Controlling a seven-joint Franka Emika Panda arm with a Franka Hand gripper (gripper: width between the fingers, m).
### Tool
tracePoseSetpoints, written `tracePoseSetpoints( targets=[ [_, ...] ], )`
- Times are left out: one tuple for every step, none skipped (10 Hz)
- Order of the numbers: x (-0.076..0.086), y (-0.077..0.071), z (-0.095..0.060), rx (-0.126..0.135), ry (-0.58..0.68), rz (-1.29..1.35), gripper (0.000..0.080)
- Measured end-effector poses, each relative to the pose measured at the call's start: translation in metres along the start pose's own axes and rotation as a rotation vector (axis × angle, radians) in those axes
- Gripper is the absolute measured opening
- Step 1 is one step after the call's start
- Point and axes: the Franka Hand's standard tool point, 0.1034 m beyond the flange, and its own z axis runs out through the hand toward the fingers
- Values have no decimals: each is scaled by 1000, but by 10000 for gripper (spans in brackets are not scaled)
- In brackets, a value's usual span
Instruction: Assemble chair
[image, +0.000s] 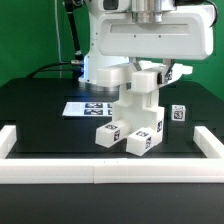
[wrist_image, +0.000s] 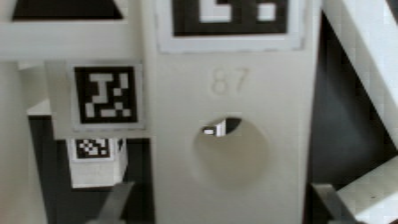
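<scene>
Marker board (image: 85, 107): flat on the black table (image: 40, 125), toward the exterior view's left. Chair (image: 135, 118): mid-table, just behind the white border rail (image: 100, 166), long axis upright, tagged foot blocks facing the rail; gripper (image: 152, 72) at its top, clasped or released not discernible. Small tagged cube (image: 178, 113): standing apart on the exterior view's right.

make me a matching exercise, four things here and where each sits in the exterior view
Things: 1 marker board; 2 small tagged cube; 3 white border rail; 4 stacked chair parts.
Places: A along the front of the scene; B centre of the scene; C exterior view's right of the stack; D flat, exterior view's left of the stack.
Pairs: 1-D, 2-C, 3-A, 4-B.
</scene>
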Motion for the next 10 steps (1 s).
tracePoseSetpoints(
  targets=[
    [0,-2,0,2,5,-3,289],
    [0,-2,0,3,7,-4,289],
    [0,-3,0,4,9,-5,289],
    [0,-3,0,4,10,-6,289],
    [0,-3,0,4,10,-7,289],
    [0,-3,0,5,11,-8,289],
    [0,-3,0,5,11,-8,289],
    [0,-3,0,5,11,-8,289],
    [0,-3,0,5,10,-8,289],
    [-1,-2,0,5,9,-11,289]
  ],
)
